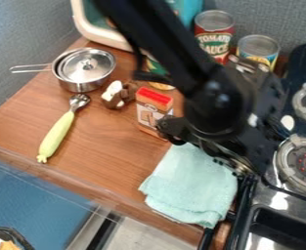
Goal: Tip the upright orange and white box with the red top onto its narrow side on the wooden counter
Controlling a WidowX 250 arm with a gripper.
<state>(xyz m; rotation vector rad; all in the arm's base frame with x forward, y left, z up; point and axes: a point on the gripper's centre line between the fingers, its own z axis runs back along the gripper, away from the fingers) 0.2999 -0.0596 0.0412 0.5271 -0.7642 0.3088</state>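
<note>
A: Quick rundown, biggest 1st?
B: Wood counter [103, 139], then the black arm [162, 44], in from the top edge, slanting down to the R side. Only one arm, so it's the nearer one by default.
A: Stove [266, 200]?
B: R edge, by the arm's lower end. Teal cloth [191, 188] next: folded, on the counter L of the stove, partly under the gripper [207, 149], long way running upper R to lower L approx.
A: Gripper wide, narrow, holding smth?
B: Can't tell.
A: Spoon [58, 132]?
B: Far L of the gripper, well apart. Green handle, long axis on a diag., bowl end up toward the metal pot [83, 68], handle end toward the front edge.
A: Cans?
B: Tall can [214, 34] at the back, w/ a red label & big pale letters. Shorter can [257, 49] just R of it, blue-yellow label.
A: Red-topped box [152, 116]?
B: Upright, long axis vert., just upper L of the gripper, whose edge overlaps its lower R corner in view. Contact? Can't tell. Label's got a pic & small dark print.
A: Smallest?
B: Brown-&-white toy [118, 94], L of the box, near the pot.
</note>
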